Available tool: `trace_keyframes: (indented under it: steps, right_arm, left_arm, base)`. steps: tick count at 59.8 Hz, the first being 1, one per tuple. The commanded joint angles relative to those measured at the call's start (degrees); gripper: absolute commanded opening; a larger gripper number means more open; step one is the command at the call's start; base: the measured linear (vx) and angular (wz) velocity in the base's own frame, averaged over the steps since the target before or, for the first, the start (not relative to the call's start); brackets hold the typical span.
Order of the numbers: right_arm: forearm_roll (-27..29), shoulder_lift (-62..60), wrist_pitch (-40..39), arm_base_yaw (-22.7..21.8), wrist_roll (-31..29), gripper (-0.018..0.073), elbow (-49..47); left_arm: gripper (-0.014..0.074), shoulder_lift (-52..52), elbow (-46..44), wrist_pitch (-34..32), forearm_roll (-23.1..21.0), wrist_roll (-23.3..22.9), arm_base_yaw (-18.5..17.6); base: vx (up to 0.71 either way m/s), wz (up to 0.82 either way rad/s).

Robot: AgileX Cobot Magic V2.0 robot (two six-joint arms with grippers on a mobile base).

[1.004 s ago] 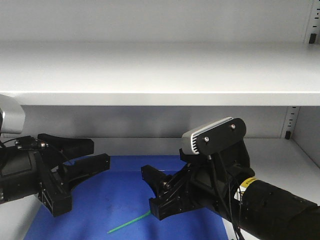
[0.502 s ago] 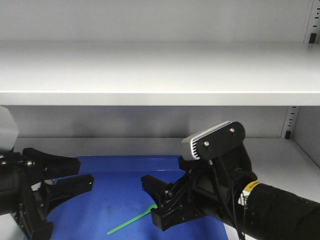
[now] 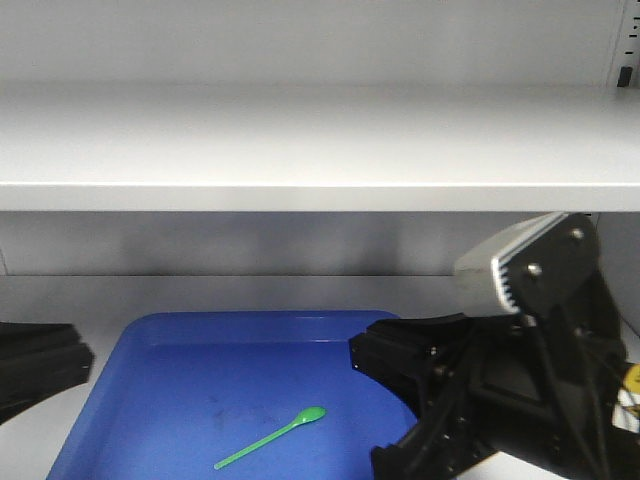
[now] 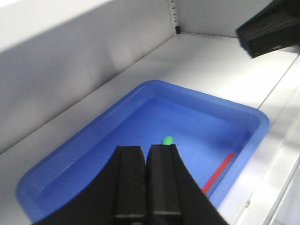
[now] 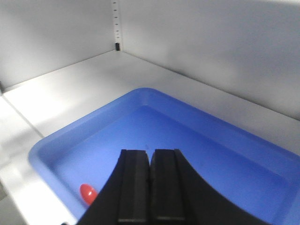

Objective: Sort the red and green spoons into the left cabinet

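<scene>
The green spoon (image 3: 270,438) lies flat in the blue tray (image 3: 150,340) on the left cabinet's lower shelf (image 3: 300,290), bowl toward the right. Its bowl (image 4: 167,139) peeks out just past my left gripper (image 4: 146,148), which is shut and empty above the tray. The red spoon (image 4: 218,172) lies along the tray's front wall, and its bowl (image 5: 87,193) shows left of my right gripper (image 5: 150,151), also shut on nothing. In the front view the left gripper (image 3: 55,360) sits at the left edge, and the red spoon is out of view below the bottom edge.
The cabinet's upper shelf (image 3: 300,150) hangs low over the tray. The grey back wall (image 3: 300,245) and a slotted upright (image 3: 625,50) close off the space. Bare shelf (image 4: 220,65) lies beside the tray.
Both arms have drawn back from over the tray: the left to the frame's left edge, the right toward the lower right. The green spoon's bowl is now uncovered.
</scene>
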Motion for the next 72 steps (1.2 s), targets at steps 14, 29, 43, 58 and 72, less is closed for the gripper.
trace_keyframes:
  steps: [14,29,43,58,72]
  right_arm:
    - [-0.16,-3.51,-3.12,-0.09,2.88,-0.0001,-1.91]
    - [0.5,-3.17,-2.36,-0.09,2.99,-0.0001,-1.86]
    - [1.21,-3.17,-1.39,-0.09,2.99,-0.0001,-1.86]
    - [1.16,-3.17,-1.4,-0.09,2.99,-0.0001,-1.86]
    - [1.16,-3.17,-1.4,-0.09,2.99,-0.0001,-1.86]
  left_arm:
    - [-0.0001,-8.98,-1.72,-7.53,15.55,-18.69,0.09]
    - [-0.0001,-11.03,-1.72,-7.94,17.32,-22.98,0.09]
    - [-0.0001,-11.03,-1.72,-5.57,16.91,-23.09,0.09]
    - [-0.0001,-11.03,-1.72,-5.51,16.91,-23.09,0.09]
    - [-0.0001,-11.03,-1.72,-5.75,16.98,-22.56,0.09]
  base:
    - [0.0,0.0]
    - [0.0,0.0]
    - [0.0,0.0]
    - [0.0,0.0]
    - [0.0,0.0]
